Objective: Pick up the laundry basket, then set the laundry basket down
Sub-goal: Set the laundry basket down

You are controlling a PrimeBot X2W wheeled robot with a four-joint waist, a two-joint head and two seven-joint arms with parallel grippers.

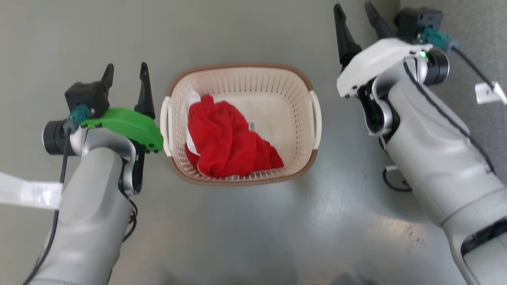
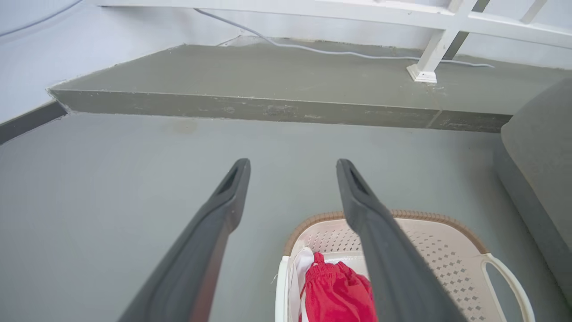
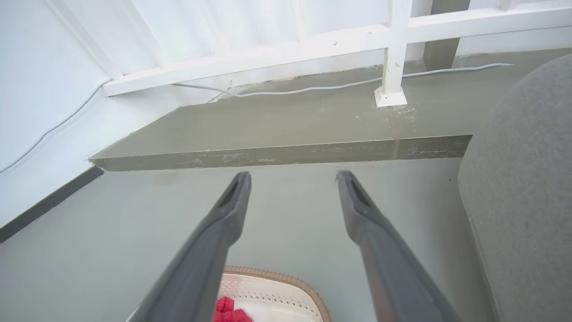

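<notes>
1. The left gripper [image 1: 126, 68] has its jaws well apart with nothing between them. Its fingers point to the far side, just left of the laundry basket [image 1: 253, 83] and beside its left handle [image 1: 165, 126]. Whether the arm's green cover [image 1: 130, 126] touches that handle cannot be told.
2. The right gripper [image 1: 352, 8] is likewise spread wide and empty. It is off to the right of the basket and farther away, clear of the right handle [image 1: 317, 118].
3. The basket stands upright on the grey floor [image 1: 237, 229] between the two arms, mouth upward. Its long axis runs left to right, with a handle at each short end.
4. A red garment [image 1: 225, 138] lies inside, toward the near-left part.
</notes>
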